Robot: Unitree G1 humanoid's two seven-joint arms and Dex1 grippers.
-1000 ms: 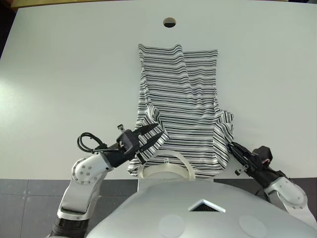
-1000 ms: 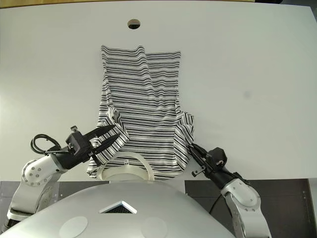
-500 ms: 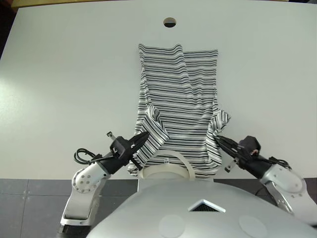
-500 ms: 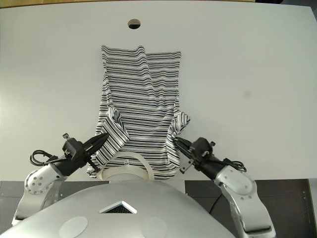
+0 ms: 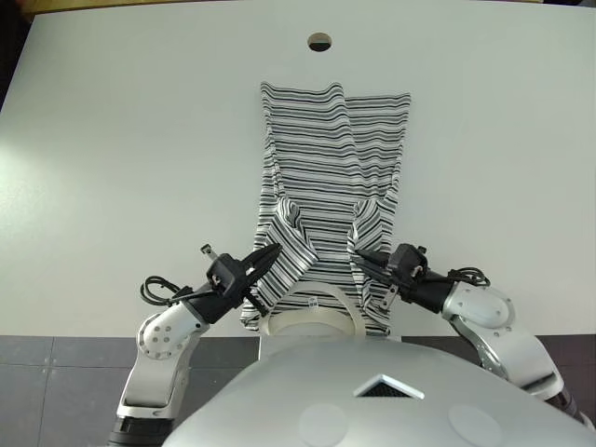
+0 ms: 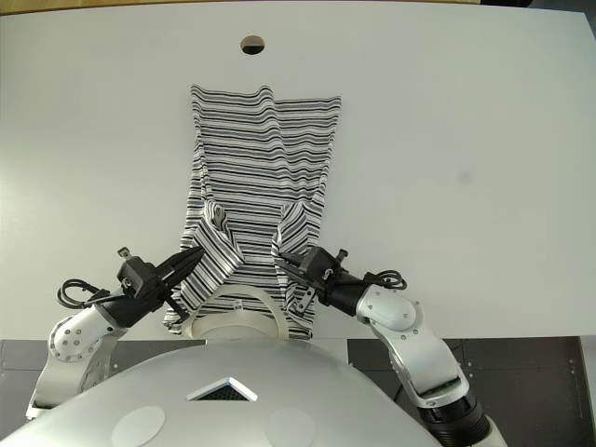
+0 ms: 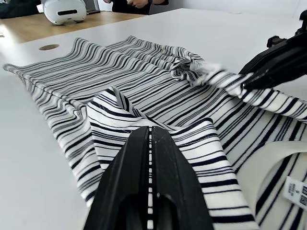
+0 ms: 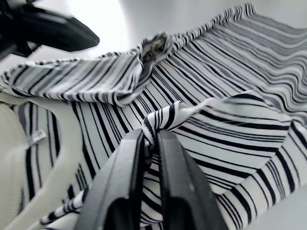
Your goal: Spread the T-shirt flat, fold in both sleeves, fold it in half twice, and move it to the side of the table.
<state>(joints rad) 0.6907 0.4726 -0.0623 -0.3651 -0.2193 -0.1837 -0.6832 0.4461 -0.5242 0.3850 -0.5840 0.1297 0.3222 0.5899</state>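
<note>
1. The T-shirt, black-and-white striped, lies lengthwise on the white counter. It is centred between the left and right edges. The white collar is at the near edge. The hem points toward the far edge and stops short of it.

2. The left sleeve is folded inward and rests on the shirt body, near the collar.

3. The right sleeve is raised above the shirt body, just inside the right side of the garment. The cloth there is bunched and creased.

4. The right jaws are closed on a pinched fold of the right sleeve. Striped fabric bulges out between them.

5. The left jaws are pressed together, with their tips at the edge of the folded left sleeve. Whether any fabric is caught between them cannot be determined.

6. A round cable hole sits in the counter just beyond the hem, near the far edge.

7. Past the far edge, a white headset rests on a wooden table.
</note>
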